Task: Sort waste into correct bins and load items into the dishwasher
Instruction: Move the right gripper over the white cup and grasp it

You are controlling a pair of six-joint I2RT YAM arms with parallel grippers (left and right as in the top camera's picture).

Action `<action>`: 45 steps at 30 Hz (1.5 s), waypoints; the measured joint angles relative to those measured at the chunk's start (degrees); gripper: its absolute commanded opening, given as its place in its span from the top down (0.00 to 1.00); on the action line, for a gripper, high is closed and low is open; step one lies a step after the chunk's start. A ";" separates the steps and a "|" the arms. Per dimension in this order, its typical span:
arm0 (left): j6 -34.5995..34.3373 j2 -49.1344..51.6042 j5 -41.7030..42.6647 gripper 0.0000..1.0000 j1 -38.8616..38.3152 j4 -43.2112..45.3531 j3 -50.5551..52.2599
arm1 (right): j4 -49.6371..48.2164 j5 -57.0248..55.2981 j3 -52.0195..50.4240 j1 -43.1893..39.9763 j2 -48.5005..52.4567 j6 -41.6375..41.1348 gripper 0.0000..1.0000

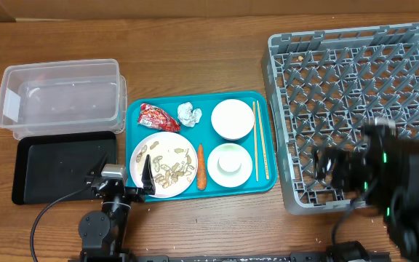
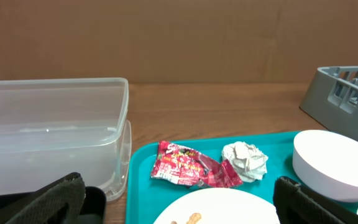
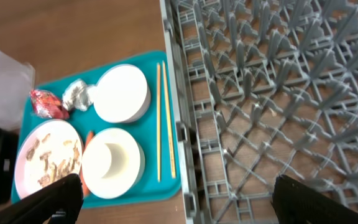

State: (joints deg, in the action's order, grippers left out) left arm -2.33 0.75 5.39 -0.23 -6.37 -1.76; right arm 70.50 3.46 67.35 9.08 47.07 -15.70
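The teal tray carries two bowls, one cup, one plate of peanut shells, one carrot, wrapper, tissue and two chopsticks. One tub, one black tray and one rack stand on the wooden surface. The left fingers and right fingers are open and empty.

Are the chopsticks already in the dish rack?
No, the chopsticks lie on the teal tray, beside the dish rack.

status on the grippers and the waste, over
Left gripper open, at plate edge. Right gripper open, over dish rack. Waste on teal tray, nothing blocking.
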 measured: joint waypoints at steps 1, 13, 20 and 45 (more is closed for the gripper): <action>-0.02 0.00 0.00 0.00 0.00 0.00 0.00 | 1.53 0.44 3.69 0.00 3.96 0.33 0.00; -0.02 0.00 0.00 0.00 0.00 0.02 0.00 | 3.98 12.17 11.72 1.86 22.47 2.01 0.12; -0.02 0.00 0.00 0.00 0.00 0.02 0.00 | 1.03 7.69 11.78 22.05 25.51 -1.25 0.13; -0.02 0.00 0.00 0.00 0.00 0.02 0.00 | -9.14 -9.70 10.91 37.77 55.74 -15.63 0.06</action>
State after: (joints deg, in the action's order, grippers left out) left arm -2.35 0.75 5.39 -0.23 -6.35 -1.76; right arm 61.36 -6.24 78.26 46.85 102.80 -31.33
